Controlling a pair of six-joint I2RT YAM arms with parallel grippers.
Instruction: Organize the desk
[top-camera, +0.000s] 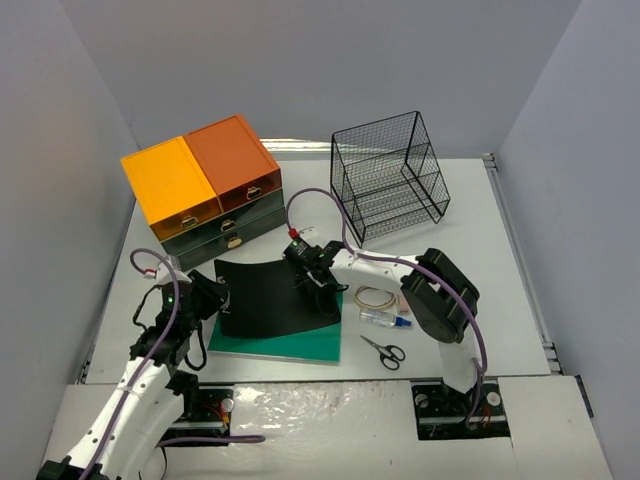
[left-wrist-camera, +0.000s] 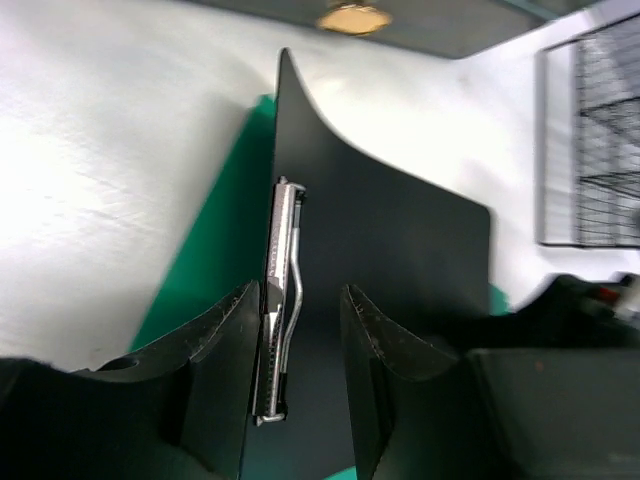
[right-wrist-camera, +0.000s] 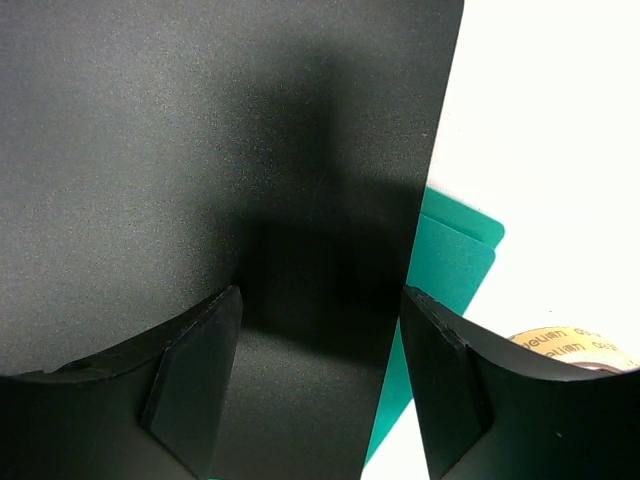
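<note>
The white desk (top-camera: 480, 260) carries a black clipboard (top-camera: 265, 295) lying on a flat green board (top-camera: 300, 345). The clipboard's left edge curls up off the board. My left gripper (top-camera: 212, 297) is at that raised left edge. In the left wrist view it (left-wrist-camera: 299, 290) is open, its jaws astride the clipboard's edge and metal clip (left-wrist-camera: 283, 300); the left finger touches the edge and the right one stands apart. My right gripper (top-camera: 322, 280) hovers over the clipboard's right edge. In the right wrist view it (right-wrist-camera: 320, 292) is open and holds nothing.
A dark drawer unit (top-camera: 205, 190) with an orange and yellow top stands at the back left. A black wire basket (top-camera: 390, 190) stands at the back right. A tape roll (top-camera: 374, 297), a small tube (top-camera: 385, 318) and scissors (top-camera: 383, 350) lie right of the green board.
</note>
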